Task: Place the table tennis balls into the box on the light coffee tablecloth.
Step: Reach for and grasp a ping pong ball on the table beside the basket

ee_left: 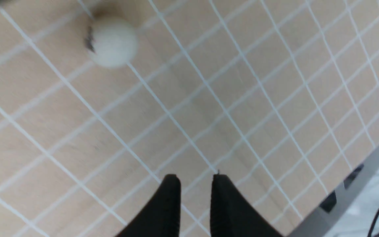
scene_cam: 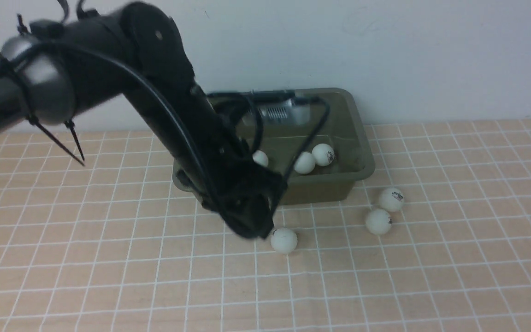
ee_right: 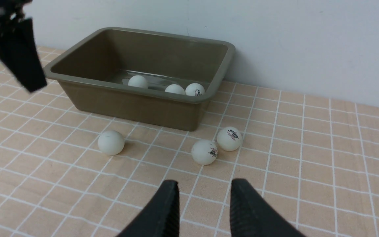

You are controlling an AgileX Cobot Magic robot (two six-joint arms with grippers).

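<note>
Three table tennis balls (scene_cam: 304,163) lie inside the olive-green box (scene_cam: 363,154), which stands against the wall on the light coffee tablecloth (scene_cam: 109,258). Another ball (scene_cam: 284,240) rests on the cloth just in front of the box. Two more (scene_cam: 391,199) (scene_cam: 378,221) lie by its right front corner. My left gripper (scene_cam: 260,229) hangs well above the table. In the left wrist view that gripper (ee_left: 196,179) shows a narrow gap with nothing in it, and the ball (ee_left: 112,41) sits well ahead of it. My right gripper (ee_right: 204,187) is open and empty, short of the balls (ee_right: 204,152).
A white wall (scene_cam: 431,55) runs directly behind the box. My left arm (scene_cam: 168,101) and its cables cross over the box's left half. The table's grey edge (ee_left: 347,194) shows in the left wrist view.
</note>
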